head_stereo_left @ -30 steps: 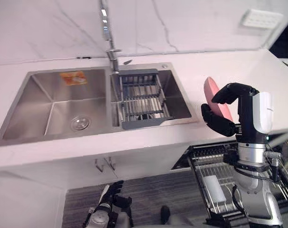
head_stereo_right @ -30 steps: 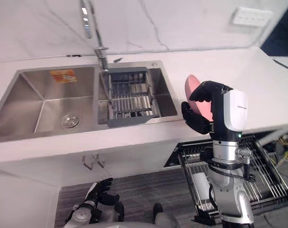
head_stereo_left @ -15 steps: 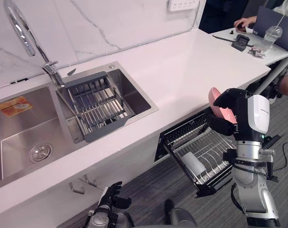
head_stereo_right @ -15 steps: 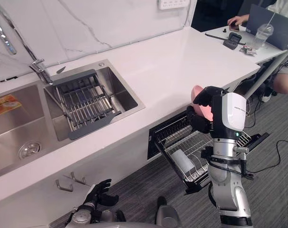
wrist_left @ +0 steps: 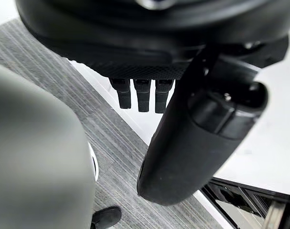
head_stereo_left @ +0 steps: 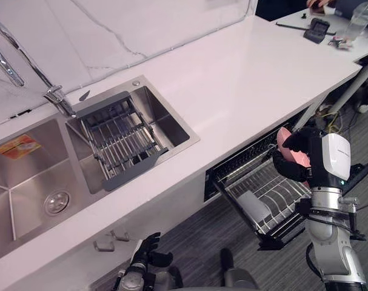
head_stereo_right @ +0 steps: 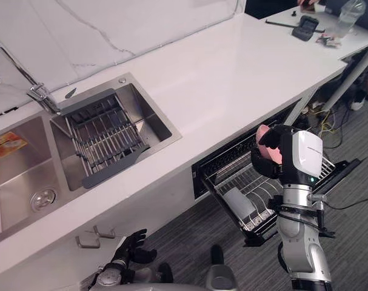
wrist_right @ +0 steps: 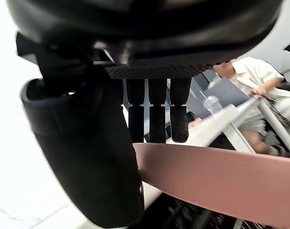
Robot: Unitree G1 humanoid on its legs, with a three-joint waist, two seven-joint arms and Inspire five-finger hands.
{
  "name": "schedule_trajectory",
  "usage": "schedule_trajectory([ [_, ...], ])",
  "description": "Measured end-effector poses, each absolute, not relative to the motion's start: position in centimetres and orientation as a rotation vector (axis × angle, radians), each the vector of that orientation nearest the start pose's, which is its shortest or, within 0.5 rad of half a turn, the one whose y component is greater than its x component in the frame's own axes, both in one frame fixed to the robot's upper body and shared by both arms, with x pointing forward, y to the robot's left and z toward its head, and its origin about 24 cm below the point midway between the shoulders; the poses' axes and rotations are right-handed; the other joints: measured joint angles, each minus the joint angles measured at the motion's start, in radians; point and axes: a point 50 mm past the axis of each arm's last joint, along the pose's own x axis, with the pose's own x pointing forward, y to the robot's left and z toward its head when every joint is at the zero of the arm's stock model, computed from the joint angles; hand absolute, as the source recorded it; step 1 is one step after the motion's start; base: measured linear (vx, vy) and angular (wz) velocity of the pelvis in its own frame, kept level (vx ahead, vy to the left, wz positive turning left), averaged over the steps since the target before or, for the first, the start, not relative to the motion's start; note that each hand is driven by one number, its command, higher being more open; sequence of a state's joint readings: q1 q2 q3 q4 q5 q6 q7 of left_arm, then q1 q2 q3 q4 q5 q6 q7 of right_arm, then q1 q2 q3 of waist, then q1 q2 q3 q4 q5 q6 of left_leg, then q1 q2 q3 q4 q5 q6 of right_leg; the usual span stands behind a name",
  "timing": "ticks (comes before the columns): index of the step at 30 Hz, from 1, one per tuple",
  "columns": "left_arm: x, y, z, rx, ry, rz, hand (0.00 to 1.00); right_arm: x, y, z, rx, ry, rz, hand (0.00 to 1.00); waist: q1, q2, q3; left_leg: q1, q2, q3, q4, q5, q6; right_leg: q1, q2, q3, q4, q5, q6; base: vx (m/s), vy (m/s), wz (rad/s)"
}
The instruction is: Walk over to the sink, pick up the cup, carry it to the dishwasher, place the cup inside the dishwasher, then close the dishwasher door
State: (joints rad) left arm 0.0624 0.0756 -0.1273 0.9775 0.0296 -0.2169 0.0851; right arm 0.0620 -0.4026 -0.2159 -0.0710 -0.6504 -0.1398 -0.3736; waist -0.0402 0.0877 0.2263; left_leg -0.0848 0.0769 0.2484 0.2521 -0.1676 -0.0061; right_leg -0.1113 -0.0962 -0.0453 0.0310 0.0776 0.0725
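Right hand (head_stereo_left: 288, 170) curls round the pink cup (wrist_right: 221, 171) above the pulled-out dishwasher rack (head_stereo_left: 271, 203).

Pink cup (head_stereo_left: 287, 145) pinched in right robot hand (head_stereo_left: 291, 170), above open dishwasher (head_stereo_left: 241, 165) (rack (head_stereo_left: 276, 195) pulled out).

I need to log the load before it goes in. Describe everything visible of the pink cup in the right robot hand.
The cup is plain pink, smooth and matte, plastic by its look. The right robot hand pinches it between curled fingers and thumb, in the air above the pulled-out dishwasher rack, just out from the white counter edge. Nothing else touches it.
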Motion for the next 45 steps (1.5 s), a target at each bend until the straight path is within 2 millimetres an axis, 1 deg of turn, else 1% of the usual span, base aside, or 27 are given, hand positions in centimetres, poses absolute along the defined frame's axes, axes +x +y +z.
schedule_trajectory([
  [2, 13.8, 16.3, -14.1, 0.164, 0.800, -0.014, 0.90, 23.6, -27.1, 10.6, -1.049, -0.309, -0.494, 0.30, 0.000, 0.003, 0.026, -0.017, -0.005, 0.005, -0.003, 0.004, 0.006, -0.030, -0.005, 0.013, 0.022, -0.001, 0.001, -0.13, 0.013, -0.09],
  [4, 14.4, 16.3, -13.7, 0.150, 0.769, -0.004, 0.90, 24.4, -27.7, 11.2, -1.060, -0.315, -0.518, 0.30, -0.001, 0.011, 0.072, -0.038, -0.012, 0.015, 0.001, 0.011, 0.011, -0.073, -0.011, 0.025, 0.059, -0.004, 0.005, -0.14, 0.013, -0.12],
  [6, 14.9, 16.3, -13.5, 0.142, 0.753, 0.003, 0.90, 24.9, -28.0, 11.5, -1.029, -0.314, -0.543, 0.30, 0.001, 0.013, 0.095, -0.060, -0.014, 0.019, 0.008, 0.016, 0.014, -0.105, -0.014, 0.032, 0.082, -0.007, 0.005, -0.10, 0.008, -0.07],
  [7, 15.5, 16.3, -13.2, 0.130, 0.733, 0.009, 0.90, 25.2, -28.1, 11.7, -1.016, -0.313, -0.558, 0.30, 0.002, 0.012, 0.120, -0.078, -0.015, 0.024, 0.015, 0.020, 0.015, -0.133, -0.015, 0.038, 0.106, -0.010, 0.005, -0.08, 0.000, -0.05],
  [8, 15.5, 16.3, -13.2, 0.130, 0.730, 0.009, 0.90, 25.3, -28.1, 11.7, -1.016, -0.314, -0.560, 0.30, 0.003, 0.012, 0.124, -0.081, -0.015, 0.025, 0.016, 0.020, 0.015, -0.138, -0.015, 0.038, 0.109, -0.010, 0.005, -0.08, -0.006, -0.07],
  [11, 17.0, 16.1, -12.4, 0.118, 0.682, 0.013, 0.90, 25.6, -28.3, 12.0, -0.975, -0.318, -0.589, 0.30, 0.024, 0.011, 0.171, -0.124, -0.009, 0.042, 0.038, 0.021, 0.015, -0.205, -0.017, 0.056, 0.160, -0.021, 0.001, -0.06, -0.004, -0.11],
  [13, 17.7, 16.1, -12.0, 0.120, 0.650, 0.029, 0.90, 25.9, -28.3, 12.4, -0.962, -0.330, -0.606, 0.30, 0.027, 0.009, 0.200, -0.144, -0.006, 0.045, 0.053, 0.021, 0.015, -0.234, -0.017, 0.061, 0.190, -0.032, -0.001, -0.04, -0.016, -0.03],
  [16, 18.4, 16.0, -11.6, 0.124, 0.630, 0.036, 0.90, 26.4, -28.3, 12.8, -0.928, -0.343, -0.619, 0.30, 0.036, 0.005, 0.206, -0.180, -0.002, 0.052, 0.072, 0.021, 0.014, -0.278, -0.016, 0.067, 0.214, -0.035, -0.002, -0.01, -0.015, -0.04],
  [18, 18.7, 16.0, -11.4, 0.118, 0.615, 0.043, 0.90, 26.7, -28.4, 12.9, -0.908, -0.338, -0.632, 0.30, 0.052, 0.001, 0.211, -0.195, 0.005, 0.060, 0.082, 0.019, 0.012, -0.296, -0.012, 0.073, 0.224, -0.036, -0.003, -0.01, -0.028, -0.07],
  [20, 19.1, 16.0, -11.2, 0.109, 0.602, 0.051, 0.90, 27.2, -28.4, 12.9, -0.898, -0.331, -0.633, 0.30, 0.057, -0.006, 0.217, -0.201, 0.009, 0.061, 0.085, 0.017, 0.011, -0.301, -0.010, 0.072, 0.229, -0.038, -0.006, -0.03, -0.031, -0.01],
  [22, 19.6, 15.8, -10.8, 0.106, 0.581, 0.048, 0.90, 27.6, -28.4, 13.4, -0.858, -0.346, -0.641, 0.30, 0.060, -0.011, 0.220, -0.221, 0.011, 0.062, 0.091, 0.017, 0.011, -0.320, -0.009, 0.072, 0.231, -0.038, -0.007, -0.03, -0.036, 0.00],
  [26, 20.0, 15.3, -10.6, 0.086, 0.565, 0.050, 0.90, 28.2, -28.8, 13.3, -0.865, -0.324, -0.648, 0.30, 0.068, -0.013, 0.222, -0.224, 0.014, 0.070, 0.089, 0.017, 0.011, -0.327, -0.006, 0.078, 0.231, -0.038, -0.007, 0.02, -0.009, -0.03],
  [29, 20.3, 15.1, -10.4, 0.072, 0.552, 0.061, 0.90, 28.7, -29.2, 13.3, -0.878, -0.301, -0.649, 0.30, 0.075, -0.018, 0.224, -0.223, 0.020, 0.096, 0.090, 0.017, 0.011, -0.334, -0.002, 0.091, 0.230, -0.037, -0.007, 0.03, -0.006, -0.11],
  [30, 20.4, 15.0, -10.2, 0.070, 0.540, 0.062, 0.90, 29.0, -29.1, 13.3, -0.878, -0.297, -0.646, 0.90, 0.077, -0.023, 0.228, -0.223, 0.024, 0.108, 0.091, 0.016, 0.010, -0.339, 0.002, 0.098, 0.230, -0.036, -0.007, 0.04, -0.022, -0.21],
  [35, 20.9, 14.2, -9.9, 0.051, 0.524, 0.053, 0.90, 29.8, -29.5, 12.7, -0.873, -0.243, -0.650, 0.90, 0.078, -0.032, 0.233, -0.223, 0.037, 0.127, 0.112, 0.012, 0.004, -0.341, 0.015, 0.120, 0.228, -0.034, -0.007, 0.04, -0.019, -0.16],
  [37, 21.0, 13.7, -9.8, 0.038, 0.521, 0.049, 0.90, 30.2, -29.4, 12.4, -0.864, -0.222, -0.642, 0.90, 0.080, -0.033, 0.233, -0.223, 0.049, 0.140, 0.130, -0.002, 0.002, -0.341, 0.025, 0.130, 0.228, -0.032, -0.007, 0.02, -0.016, -0.20],
  [43, 21.3, 12.8, -9.6, 0.027, 0.513, 0.032, 0.90, 30.3, -29.4, 12.3, -0.835, -0.210, -0.642, 0.90, 0.082, -0.037, 0.236, -0.221, 0.058, 0.152, 0.135, -0.006, 0.001, -0.341, 0.037, 0.145, 0.216, -0.020, -0.012, 0.00, -0.032, -0.10],
  [45, 21.5, 12.9, -9.5, 0.028, 0.509, 0.034, 0.90, 30.2, -29.1, 12.4, -0.816, -0.218, -0.649, 0.90, 0.082, -0.045, 0.240, -0.221, 0.062, 0.153, 0.134, -0.006, 0.001, -0.340, 0.042, 0.145, 0.210, -0.012, -0.014, -0.02, -0.062, -0.06],
])
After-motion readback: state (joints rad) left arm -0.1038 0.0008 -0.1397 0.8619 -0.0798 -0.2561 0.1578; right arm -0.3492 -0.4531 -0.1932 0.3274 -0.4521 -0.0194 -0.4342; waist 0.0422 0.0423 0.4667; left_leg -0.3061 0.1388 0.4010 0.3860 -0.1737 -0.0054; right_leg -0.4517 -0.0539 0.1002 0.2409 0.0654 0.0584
